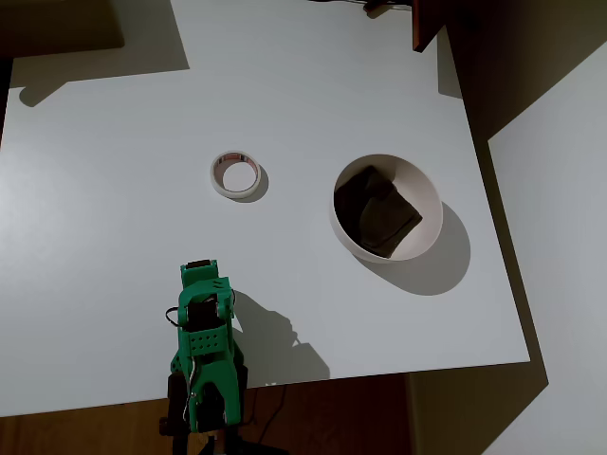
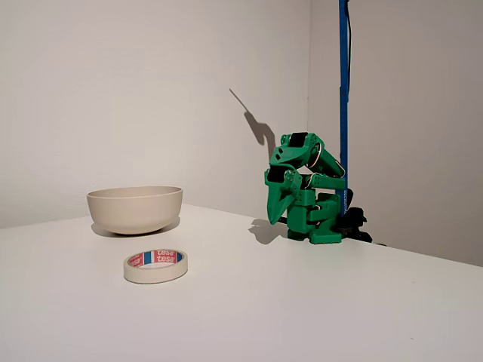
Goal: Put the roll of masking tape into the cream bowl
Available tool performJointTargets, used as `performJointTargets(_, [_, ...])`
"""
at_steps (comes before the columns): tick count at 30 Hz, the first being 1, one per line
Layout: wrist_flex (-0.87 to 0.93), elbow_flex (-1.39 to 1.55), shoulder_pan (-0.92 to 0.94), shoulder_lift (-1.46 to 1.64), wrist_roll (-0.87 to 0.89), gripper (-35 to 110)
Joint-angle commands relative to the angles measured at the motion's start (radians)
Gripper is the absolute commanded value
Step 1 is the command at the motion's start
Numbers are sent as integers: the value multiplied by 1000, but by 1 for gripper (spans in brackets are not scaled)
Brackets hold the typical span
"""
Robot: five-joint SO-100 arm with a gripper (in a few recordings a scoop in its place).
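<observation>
1. we see the roll of masking tape (image 1: 236,175) lying flat on the white table (image 1: 114,218) — well apart from the cream bowl (image 1: 429,194), left of it in the overhead view.
2. the green arm (image 2: 306,188) sits folded at the table edge — its gripper (image 2: 282,213) points down, fingers look together, holding nothing.
3. a dark brown patch (image 1: 377,209) lies inside the bowl.

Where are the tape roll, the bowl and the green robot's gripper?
roll of masking tape (image 1: 237,175), overhead view, on its cream ring.
cream bowl (image 2: 134,207), fixed view, on its outer wall.
gripper (image 2: 284,205), fixed view, at its downward-pointing fingertips.
</observation>
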Motion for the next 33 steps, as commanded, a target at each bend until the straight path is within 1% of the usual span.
performJointTargets(1, [15, 5, 5, 9, 43, -8])
performJointTargets(13, [15, 2, 8, 9, 34, -8])
performJointTargets(19, [-17, -158, 37, -26, 54, -8])
performJointTargets(22, [-40, -341, 37, -258, 64, -8])
performJointTargets(26, [-20, -591, 38, -512, 78, -8])
performJointTargets(33, [114, -1054, 80, -946, 61, -8])
